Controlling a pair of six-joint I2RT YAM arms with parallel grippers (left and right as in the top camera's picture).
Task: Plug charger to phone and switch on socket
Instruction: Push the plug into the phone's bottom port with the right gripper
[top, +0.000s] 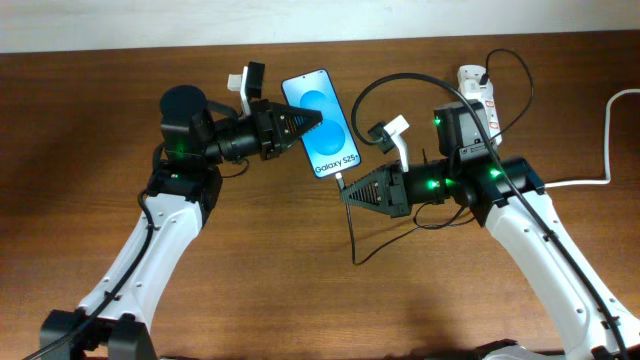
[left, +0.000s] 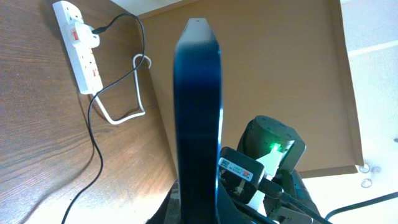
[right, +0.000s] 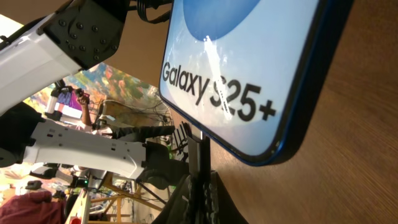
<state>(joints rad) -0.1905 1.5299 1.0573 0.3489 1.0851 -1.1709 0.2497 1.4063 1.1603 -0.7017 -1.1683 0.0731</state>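
Note:
The phone (top: 322, 122) has a blue screen reading "Galaxy S25+". My left gripper (top: 303, 122) is shut on its left edge and holds it tilted above the table. In the left wrist view the phone (left: 198, 106) shows edge-on, rising from the jaws (left: 199, 208). My right gripper (top: 346, 190) is shut on the charger plug tip (right: 200, 152), which points at the phone's bottom edge (right: 249, 68) and reaches or nearly reaches it. The black charger cable (top: 354, 235) loops back to the white socket (top: 478, 90), also seen in the left wrist view (left: 81, 46).
The socket's thick white lead (top: 608, 130) runs off the right table edge and shows in the left wrist view (left: 124, 115). The right wrist camera's cable arcs (top: 400, 80) over the table between the arms. The brown wooden table (top: 250, 260) ends at the far wall.

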